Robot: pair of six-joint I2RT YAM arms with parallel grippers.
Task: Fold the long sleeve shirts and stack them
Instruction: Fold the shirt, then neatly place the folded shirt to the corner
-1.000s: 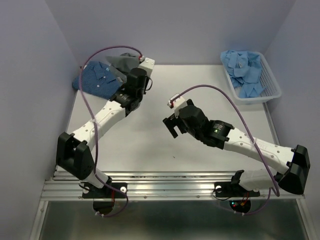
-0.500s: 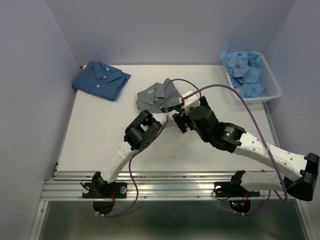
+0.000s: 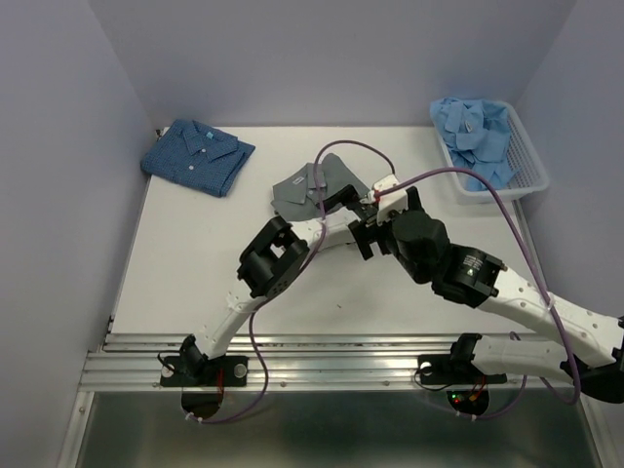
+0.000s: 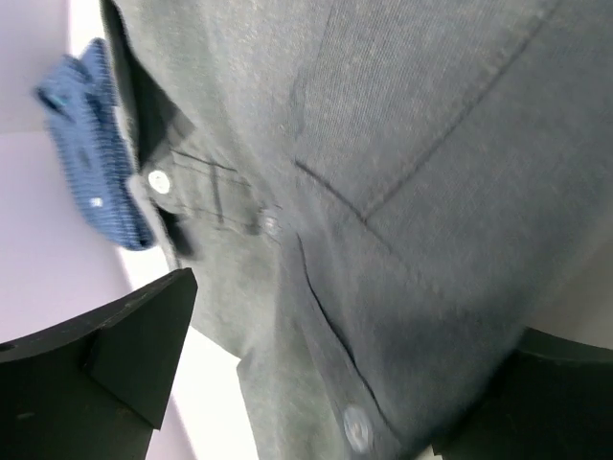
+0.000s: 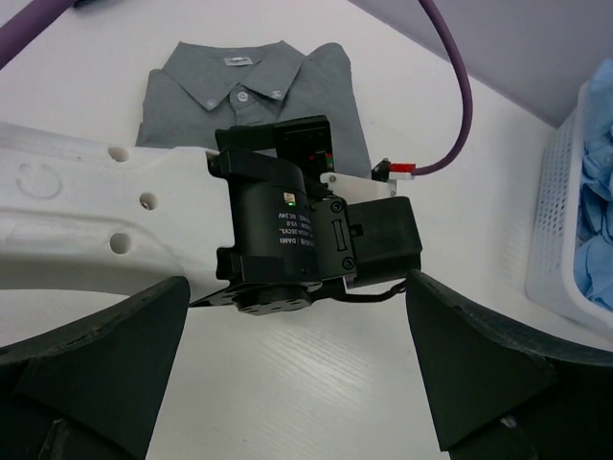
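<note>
**Item 1. Dark grey shirt (image 3: 310, 185).** It is lying folded, collar up, at mid-table towards the far edge. It is well apart from Item 2, so it is not yet stacked.

**Item 2. Dark blue patterned shirt (image 3: 198, 158).** It is lying folded at the far left corner of the table (image 3: 214, 263).

**Item 3. Light blue shirts (image 3: 478, 136).** They are sitting crumpled in the white slatted basket (image 3: 526, 177) at the far right, and look unfolded.

**Item 4. Left gripper (image 4: 350, 326).** Its jaws are standing wide apart, low over the grey shirt's button placket, with no cloth pinched between them.

**Item 5. Right gripper (image 5: 299, 307).** Its jaws are spread wide and holding nothing. It is pointing at the left arm's wrist housing from close by.

**Hazards, as judged:**
- The two wrists are crowding each other beside the grey shirt. A careless move by either could knock the housings together.
- The purple cable (image 3: 336, 156) is looping over the shirt and near both wrists. It could snag on a finger or drag across the fold.
- The left gripper is sitting very close to the fabric. If a finger is catching cloth as it lifts, the fold could pull open or the shirt could slide.
- Moving the grey shirt onto the blue one with a shallow pinch could let the layers spill apart.
</note>
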